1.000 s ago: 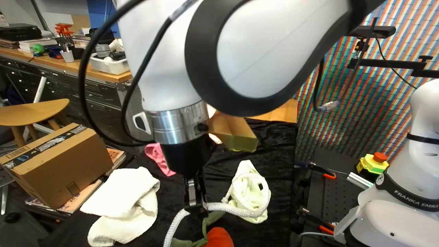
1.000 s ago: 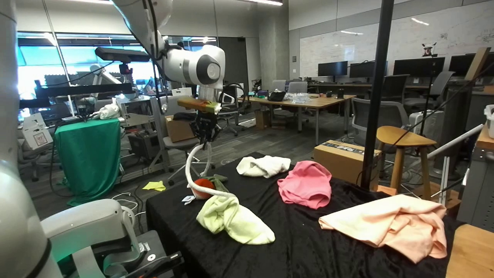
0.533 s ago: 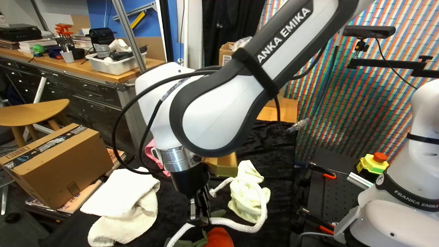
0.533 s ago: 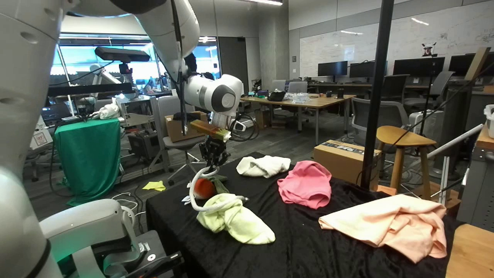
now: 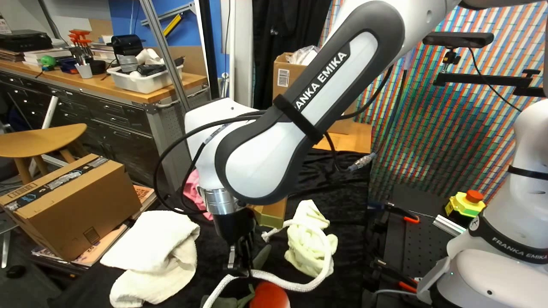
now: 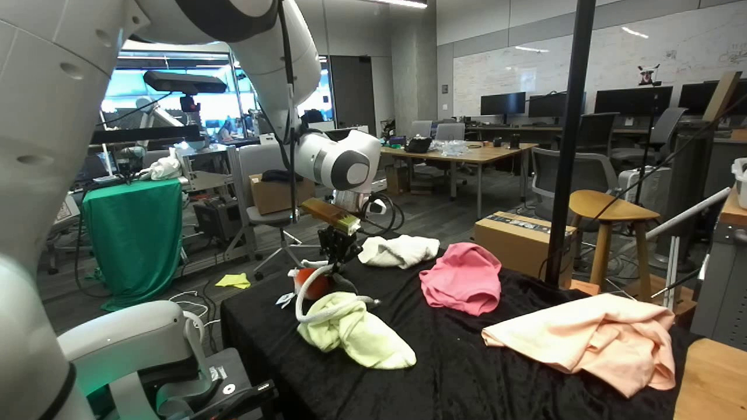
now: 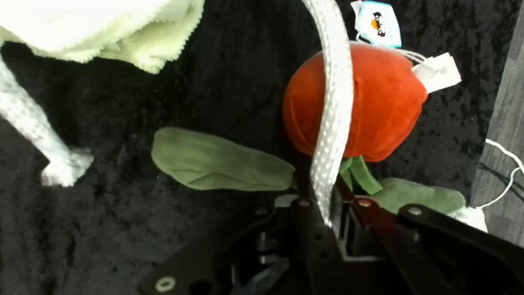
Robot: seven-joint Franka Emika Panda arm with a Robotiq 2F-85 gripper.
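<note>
One white rope (image 7: 337, 90), clasped partway along by the gripper (image 7: 331, 205) just beside a red plush toy (image 7: 380, 106).
The gripper is closed to little more than the rope's thickness, with the rope pinched between its fingers. The rope is thick and braided, its white weave dotted with small flecks (the one loose end (image 7: 67, 168) in the wrist view is a frayed tuft). From the grip it crosses over the toy in that view, touching or not I cannot tell, then curves into a broad loop over the pale yellow-green cloth (image 6: 350, 338) near the toy. A long green leaf (image 7: 221, 162) lies beside the toy; a cream towel (image 5: 158, 248) rests farther from it, on the same black-draped bench (image 6: 443, 361).
</note>
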